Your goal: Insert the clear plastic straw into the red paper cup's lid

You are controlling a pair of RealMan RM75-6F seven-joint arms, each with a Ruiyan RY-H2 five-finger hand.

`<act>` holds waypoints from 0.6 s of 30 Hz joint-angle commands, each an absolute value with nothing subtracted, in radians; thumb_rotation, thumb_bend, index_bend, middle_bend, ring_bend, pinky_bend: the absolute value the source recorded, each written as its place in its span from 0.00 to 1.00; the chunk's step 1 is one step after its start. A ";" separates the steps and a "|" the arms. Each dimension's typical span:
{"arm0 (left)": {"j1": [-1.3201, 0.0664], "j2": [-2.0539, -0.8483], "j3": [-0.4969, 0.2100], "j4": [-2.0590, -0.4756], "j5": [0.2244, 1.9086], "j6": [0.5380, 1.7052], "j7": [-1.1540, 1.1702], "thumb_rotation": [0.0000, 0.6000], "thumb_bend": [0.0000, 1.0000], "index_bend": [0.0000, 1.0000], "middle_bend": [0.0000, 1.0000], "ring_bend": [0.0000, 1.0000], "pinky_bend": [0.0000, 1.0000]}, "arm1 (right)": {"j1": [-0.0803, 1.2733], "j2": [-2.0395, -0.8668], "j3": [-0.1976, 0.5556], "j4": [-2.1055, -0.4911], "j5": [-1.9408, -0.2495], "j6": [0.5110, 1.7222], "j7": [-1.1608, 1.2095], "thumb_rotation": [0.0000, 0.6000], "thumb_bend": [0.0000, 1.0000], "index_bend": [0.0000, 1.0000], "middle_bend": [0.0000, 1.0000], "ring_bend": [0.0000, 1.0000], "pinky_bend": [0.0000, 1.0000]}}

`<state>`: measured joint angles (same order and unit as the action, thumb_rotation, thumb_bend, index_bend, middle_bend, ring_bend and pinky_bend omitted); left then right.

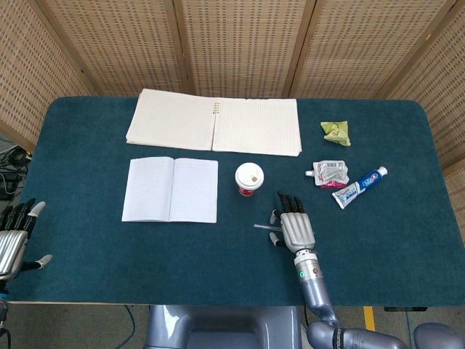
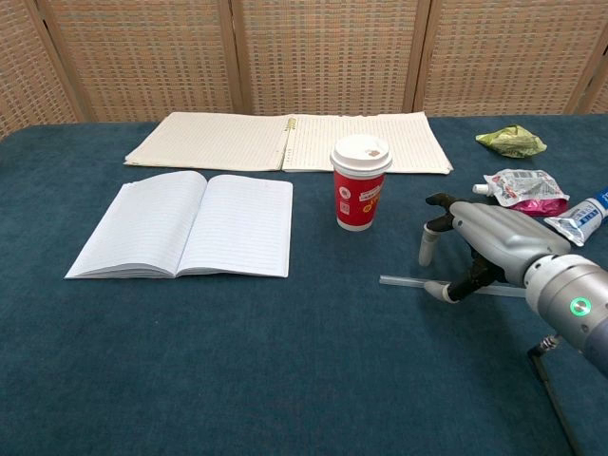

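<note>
Left hand (image 1: 13, 238) sits off the counter's (image 1: 94, 247) front-left corner, fingers loosely apart, holding nothing, no role yet. Small open notebook (image 2: 185, 224) in the left-middle, big spiral notebook (image 2: 290, 142) along the back edge; ruled lines only, no readable text on either. Red paper cup (image 2: 359, 194) stands upright near the counter's centre, white lid (image 2: 361, 152) on, small dark mark on the lid that is probably the sip or straw hole. Cup has a white label panel with small print, too small to read. Clear plastic straw (image 2: 404, 281) lies flat on the cloth toward the front, just right of the cup, long axis roughly left-right. Right hand (image 2: 480, 250) is over the straw's middle, fingers (image 2: 427, 249) spread and arched down, thumb tip at or near the straw; can't confirm contact, nothing lifted. Handling call: straw is very light, thin-walled, slick, will roll or skid on the cloth and flatten if squeezed hard. Pinch lightly a bit off-centre, leave one end free for the lid. Cup is likely light and tippy, so push straight down. Right side: crumpled green wrapper (image 2: 511, 141), red-white pouch (image 2: 523, 188), blue-white tube (image 2: 580, 218); brand print unreadable.
</note>
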<state>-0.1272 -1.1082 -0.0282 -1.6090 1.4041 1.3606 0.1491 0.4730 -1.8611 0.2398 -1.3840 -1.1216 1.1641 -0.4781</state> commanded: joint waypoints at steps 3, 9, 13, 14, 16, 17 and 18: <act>-0.129 -1.109 -0.029 -1.607 1.400 1.358 0.150 1.00 0.07 0.00 0.00 0.00 0.00 | 0.481 -1.873 0.238 -1.347 -1.112 1.149 -0.454 1.00 0.50 0.52 0.11 0.00 0.00; -0.133 -1.113 -0.030 -1.605 1.397 1.353 0.156 1.00 0.07 0.00 0.00 0.00 0.00 | 0.489 -1.883 0.243 -1.307 -1.101 1.133 -0.423 1.00 0.50 0.54 0.12 0.00 0.00; -0.135 -1.114 -0.029 -1.606 1.395 1.350 0.160 1.00 0.07 0.00 0.00 0.00 0.00 | 0.494 -1.885 0.240 -1.289 -1.100 1.126 -0.410 1.00 0.50 0.55 0.13 0.00 0.00; -0.136 -1.115 -0.029 -1.606 1.395 1.349 0.161 1.00 0.07 0.00 0.00 0.00 0.00 | 0.494 -1.885 0.240 -1.287 -1.098 1.124 -0.408 1.00 0.50 0.55 0.13 0.00 0.00; -0.136 -1.115 -0.029 -1.607 1.395 1.348 0.163 1.00 0.07 0.00 0.00 0.00 0.00 | 0.497 -1.886 0.238 -1.281 -1.096 1.120 -0.406 1.00 0.50 0.55 0.13 0.00 0.00; -0.137 -1.115 -0.029 -1.607 1.394 1.348 0.163 1.00 0.07 0.00 0.00 0.00 0.00 | 0.497 -1.887 0.238 -1.279 -1.095 1.120 -0.405 1.00 0.50 0.55 0.13 0.00 0.00; -0.137 -1.115 -0.029 -1.607 1.394 1.348 0.163 1.00 0.07 0.00 0.00 0.00 0.00 | 0.498 -1.887 0.238 -1.278 -1.095 1.120 -0.404 1.00 0.50 0.55 0.13 0.00 0.00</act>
<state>-0.1367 -1.1151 -0.0289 -1.6072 1.3939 1.3477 0.1631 0.4979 -1.8869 0.2382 -1.2787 -1.0952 1.1203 -0.4041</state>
